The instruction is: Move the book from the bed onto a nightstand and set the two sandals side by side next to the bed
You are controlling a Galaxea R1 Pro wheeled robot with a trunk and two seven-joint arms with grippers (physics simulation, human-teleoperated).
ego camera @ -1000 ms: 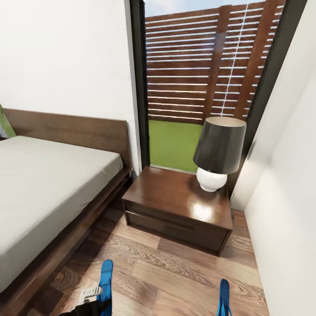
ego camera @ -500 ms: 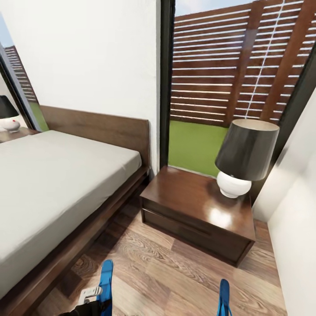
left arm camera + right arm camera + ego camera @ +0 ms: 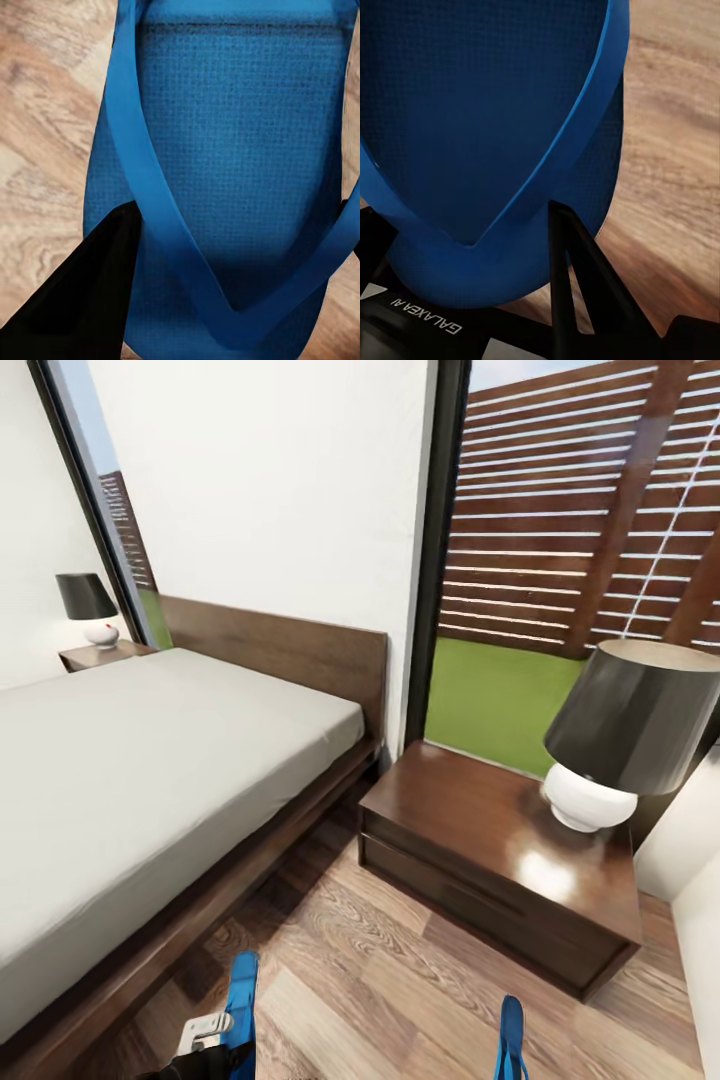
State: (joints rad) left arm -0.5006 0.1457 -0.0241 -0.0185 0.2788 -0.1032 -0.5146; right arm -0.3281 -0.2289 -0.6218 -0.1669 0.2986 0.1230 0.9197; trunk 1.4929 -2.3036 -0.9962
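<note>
Right now the bed (image 3: 150,780), grey mattress on dark frame w/ headboard, lies ahead of the left fingers (image 3: 82,300) and off to their outer side, running up to the white wall. Nightstand (image 3: 500,860) sits ahead of the right fingers (image 3: 570,277), just beside the bed's head end by the window (image 3: 560,560); a lamp (image 3: 625,730) w/ dark shade stands on its surface. A 2nd nightstand (image 3: 100,654) w/ another lamp (image 3: 88,608) is far off past the bed. Wood-plank floor (image 3: 400,980) is under both grippers. Left sandal (image 3: 225,172) is clamped in the left fingers, strap side facing the wrist cam, held above the floor. Right sandal (image 3: 487,127) is gripped at one end by the right fingers, also above the floor. From the head cam both blue sandals poke forward, well apart.
</note>
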